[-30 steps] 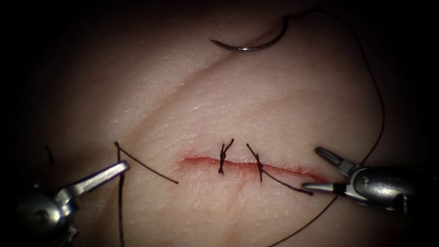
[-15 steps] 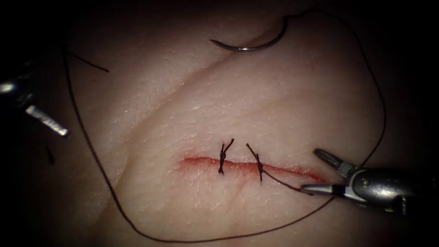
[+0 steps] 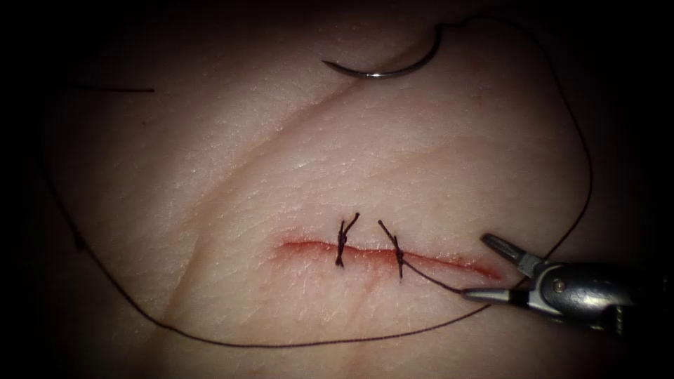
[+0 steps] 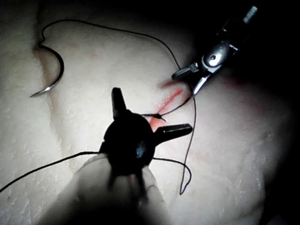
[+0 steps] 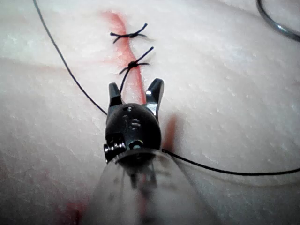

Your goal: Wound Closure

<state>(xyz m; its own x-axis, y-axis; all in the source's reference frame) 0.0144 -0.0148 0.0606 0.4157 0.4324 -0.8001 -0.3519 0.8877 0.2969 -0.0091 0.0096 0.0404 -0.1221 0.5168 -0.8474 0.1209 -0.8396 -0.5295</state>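
The thread (image 3: 210,340) fades into the dark at the endoscope view's left, so its course there cannot be followed. The right gripper (image 3: 491,270) has its shaft cut off by the right edge. The needle (image 5: 276,21) is cropped in the right wrist view.

The cut (image 3: 382,256) runs across the middle of the tissue (image 3: 281,175), with two knots on it: one knot (image 3: 342,242) near its middle and a second knot (image 3: 398,254) just to the right. The needle (image 3: 382,67) lies loose on the tissue well behind the cut, not in the tissue. The thread (image 3: 586,168) runs from the needle's right end down the right side, passes under the right tool (image 3: 488,270), sweeps along in front of the cut and climbs up the far left. The right tool sits at the cut's right end, jaws apart, the short tail from the second knot reaching its lower jaw. The left tool (image 4: 152,115) is out of the endoscope's view to the left, jaws spread wide, holding nothing.
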